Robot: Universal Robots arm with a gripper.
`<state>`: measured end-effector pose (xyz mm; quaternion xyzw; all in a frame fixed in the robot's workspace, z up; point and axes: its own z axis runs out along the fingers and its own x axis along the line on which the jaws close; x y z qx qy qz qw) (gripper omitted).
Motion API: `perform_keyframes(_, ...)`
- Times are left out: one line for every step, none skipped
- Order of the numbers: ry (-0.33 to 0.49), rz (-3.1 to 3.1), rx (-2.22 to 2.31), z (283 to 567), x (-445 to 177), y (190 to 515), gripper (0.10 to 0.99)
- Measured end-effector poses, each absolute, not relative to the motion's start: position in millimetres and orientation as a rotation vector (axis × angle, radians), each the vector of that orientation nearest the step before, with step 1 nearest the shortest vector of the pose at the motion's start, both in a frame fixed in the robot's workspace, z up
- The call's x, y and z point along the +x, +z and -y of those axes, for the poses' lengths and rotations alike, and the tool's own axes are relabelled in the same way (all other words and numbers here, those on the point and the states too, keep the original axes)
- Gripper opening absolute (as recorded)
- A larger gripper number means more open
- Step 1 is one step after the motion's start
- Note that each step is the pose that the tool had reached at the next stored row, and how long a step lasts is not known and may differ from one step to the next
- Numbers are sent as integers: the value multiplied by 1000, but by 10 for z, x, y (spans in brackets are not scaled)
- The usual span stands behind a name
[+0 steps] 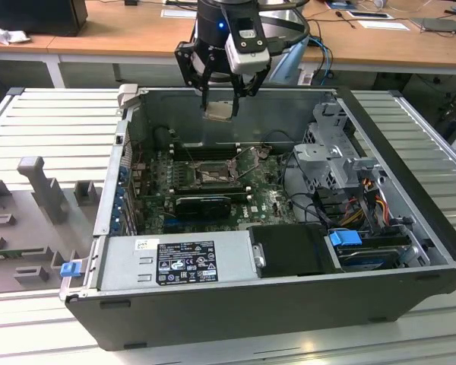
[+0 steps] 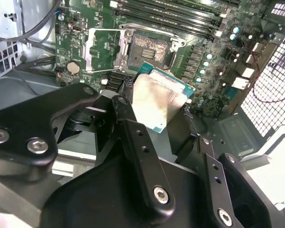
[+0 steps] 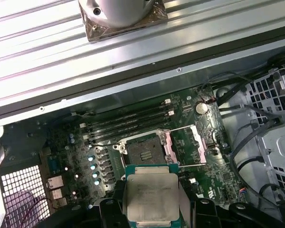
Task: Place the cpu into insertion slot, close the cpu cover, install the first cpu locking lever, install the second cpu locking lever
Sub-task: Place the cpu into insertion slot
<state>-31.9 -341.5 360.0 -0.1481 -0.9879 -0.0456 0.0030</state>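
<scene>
My gripper (image 1: 220,103) hangs over the back wall of the open computer case, shut on the cpu (image 1: 219,111), a pale square chip. In both wrist views the cpu (image 3: 151,194) (image 2: 157,100) sits flat between the black fingers (image 2: 133,133), above the motherboard. The insertion slot (image 3: 143,153) (image 2: 148,47) (image 1: 210,176) lies open and dark below it, with nothing in it. The cpu cover (image 3: 185,147) (image 2: 100,51) is swung open to one side of the slot. Thin wire levers (image 1: 245,158) stand up beside the socket.
Long black memory slots (image 1: 205,150) run behind the socket and a black expansion card (image 1: 204,204) lies in front of it. A grey power supply box (image 1: 175,258) fills the near side, with a drive cage (image 1: 336,156) and cables at the exterior view's right. Grey fixtures (image 1: 38,186) stand outside the case.
</scene>
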Motion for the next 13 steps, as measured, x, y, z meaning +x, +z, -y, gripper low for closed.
perform_keyframes(-143,3097,-475,3415,-319,3599,529)
perform_keyframes(-143,3091,-515,3415,-319,3598,529)
perform_keyframes(-143,3086,-550,3416,-319,3597,529)
perform_keyframes(-144,3080,-592,3415,-319,3594,529)
perform_keyframes(-143,3075,-623,3415,-319,3593,529)
perform_keyframes(-144,3072,-641,3415,-319,3592,529)
perform_keyframes(-144,3068,-663,3415,-319,3591,529)
perform_keyframes(-144,3064,-680,3415,-319,3589,529)
perform_keyframes(-144,3061,-698,3415,-319,3589,529)
perform_keyframes(-144,3057,-717,3415,-319,3588,529)
perform_keyframes(-144,3054,-730,3415,-319,3587,529)
perform_keyframes(-144,3050,-748,3415,-319,3586,529)
perform_keyframes(-144,3049,-756,3415,-318,3583,529)
